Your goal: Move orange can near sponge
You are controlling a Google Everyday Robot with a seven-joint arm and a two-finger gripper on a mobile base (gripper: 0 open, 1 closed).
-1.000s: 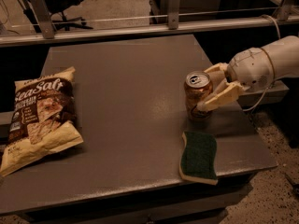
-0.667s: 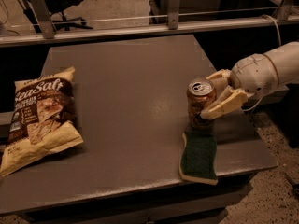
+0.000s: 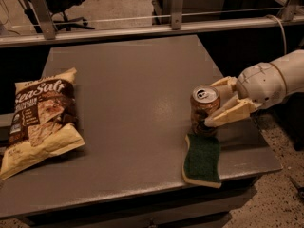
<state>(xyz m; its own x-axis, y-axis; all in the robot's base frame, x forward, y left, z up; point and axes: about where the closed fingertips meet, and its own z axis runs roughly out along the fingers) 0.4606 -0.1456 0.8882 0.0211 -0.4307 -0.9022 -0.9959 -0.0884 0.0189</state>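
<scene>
One risk stood out: with the bag [image 3: 40, 120] lying far beyond the fingertips of the gripper [image 3: 214, 103], the can [image 3: 204, 110] stood upright, loose between them, its base against the sponge [image 3: 203, 159] just under the near finger, so releasing there might have tipped it on that soft edge.

Everything is sitting in dim, warm light that is falling from above. My gripper [image 3: 219, 103], hovering at the right edge of the table [image 3: 128, 80] right against the orange can [image 3: 203, 112], is catching most of it, its pale shell glowing against the black gap behind. The can's silver top is glinting. A soft sheen is spreading over the table's near left part. The chip bag [image 3: 40, 118] is throwing a dark shadow to its right, and my arm is laying another on the tabletop beside the sponge [image 3: 203, 158], whose green face is looking almost black.
</scene>
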